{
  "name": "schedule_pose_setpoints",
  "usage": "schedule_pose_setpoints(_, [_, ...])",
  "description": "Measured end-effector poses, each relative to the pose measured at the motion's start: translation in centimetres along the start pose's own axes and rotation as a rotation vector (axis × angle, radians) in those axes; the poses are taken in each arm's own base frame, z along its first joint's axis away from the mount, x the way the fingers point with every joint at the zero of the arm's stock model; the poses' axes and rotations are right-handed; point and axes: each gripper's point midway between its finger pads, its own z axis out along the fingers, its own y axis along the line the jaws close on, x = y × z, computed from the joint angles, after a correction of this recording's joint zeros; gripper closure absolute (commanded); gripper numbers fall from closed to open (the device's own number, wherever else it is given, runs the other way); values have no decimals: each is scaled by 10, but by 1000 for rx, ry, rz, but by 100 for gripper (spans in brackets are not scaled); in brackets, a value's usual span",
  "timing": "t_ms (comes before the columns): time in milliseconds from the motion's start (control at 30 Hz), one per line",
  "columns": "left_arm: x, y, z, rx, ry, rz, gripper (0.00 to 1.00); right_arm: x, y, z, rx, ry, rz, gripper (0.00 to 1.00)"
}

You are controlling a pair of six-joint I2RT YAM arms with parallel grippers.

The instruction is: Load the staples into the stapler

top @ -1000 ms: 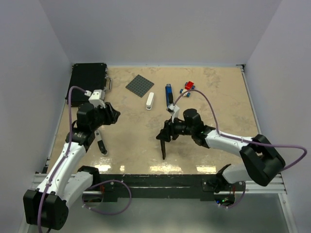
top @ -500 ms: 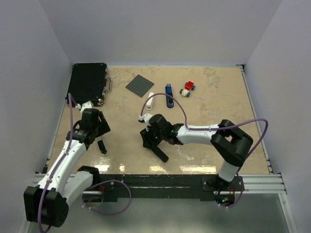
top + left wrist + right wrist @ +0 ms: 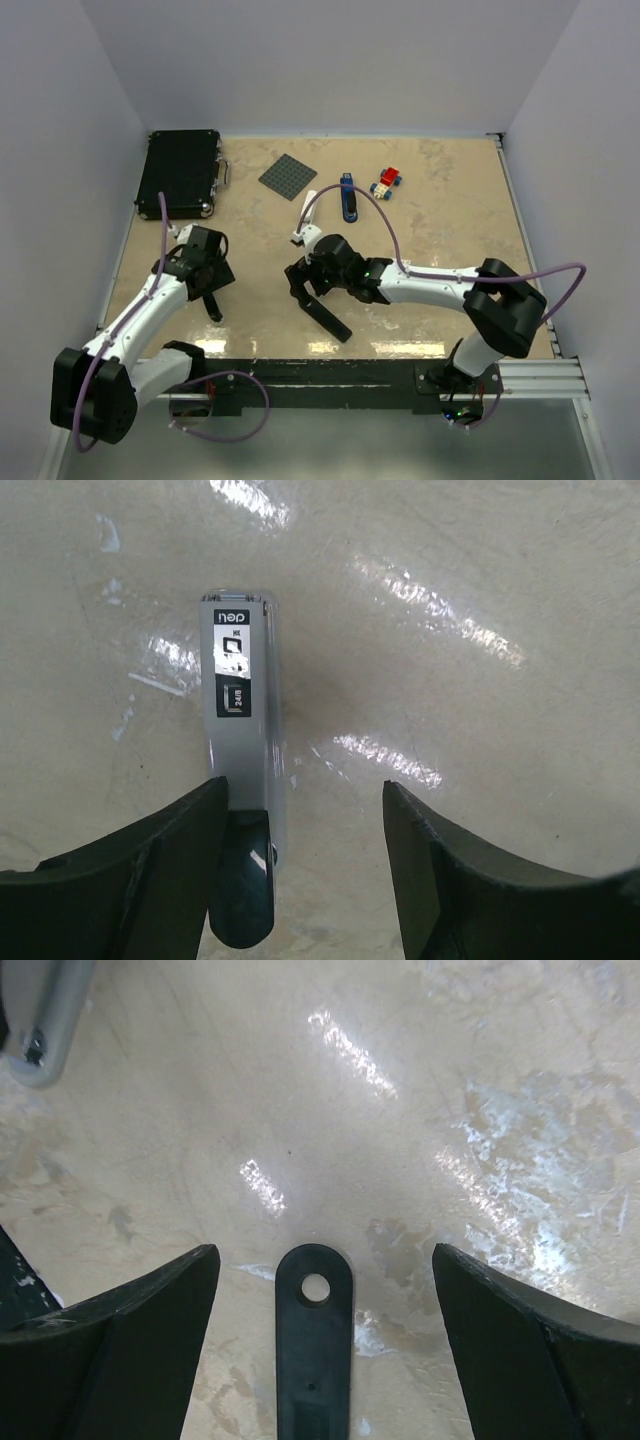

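Observation:
A grey stapler (image 3: 240,730) with a black end lies flat on the table, dark and small in the top view (image 3: 211,305). My left gripper (image 3: 304,785) is open over it (image 3: 207,283). The stapler's black end lies below the inner side of the left finger (image 3: 150,870), with a wide gap to the other finger. My right gripper (image 3: 325,1250) is open too (image 3: 303,285). A flat black bar (image 3: 313,1360) with a round hole at its end lies on the table between its fingers, clear of both (image 3: 330,320). I cannot pick out the staples in any view.
A white stapler (image 3: 310,207) and a blue stapler (image 3: 348,197) lie at mid-table. Behind them are a toy-brick car (image 3: 387,181) and a grey baseplate (image 3: 288,176). A black case (image 3: 182,172) fills the back left corner. A grey rounded end (image 3: 35,1020) shows top left of the right wrist view.
Both grippers have opened. The right arm swung left, laid the black bar on the table and let go. The left gripper came down toward the near edge, over the grey stapler.

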Motion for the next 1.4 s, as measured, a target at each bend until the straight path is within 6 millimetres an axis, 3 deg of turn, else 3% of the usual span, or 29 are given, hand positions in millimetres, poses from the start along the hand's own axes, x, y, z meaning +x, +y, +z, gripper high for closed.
schedule_pose_setpoints(167, [11,-3,2,-42,38,-37,36,-17,-2,-13,11,-101,5,8])
schedule_pose_setpoints(433, [20,-21,3,21,91,-131,36,-14,-8,-18,31,-134,4,8])
schedule_pose_setpoints(600, [18,-4,-5,-71,83,-149,34,-21,-8,-25,36,-165,2,8])
schedule_pose_setpoints(700, [5,6,-15,-118,25,-169,26,-24,-10,-29,42,-185,3,8])
schedule_pose_setpoints(733, [1,10,-18,-136,5,-173,17,-24,-10,-30,41,-191,3,8])
schedule_pose_setpoints(900, [-1,26,-18,-228,-12,-166,11,-19,-11,-29,42,-194,4,7])
schedule_pose_setpoints(1000, [5,32,-11,-259,18,-172,16,-13,-13,-28,44,-186,3,8])
schedule_pose_setpoints(1167, [32,37,9,-268,139,-209,36,-12,-15,-28,45,-192,5,8])
schedule_pose_setpoints(1233, [36,28,12,-235,175,-212,43,-13,-16,-28,48,-197,7,8])
schedule_pose_setpoints(1400, [37,-15,12,-78,231,-243,43,-14,-25,-31,62,-209,14,8])
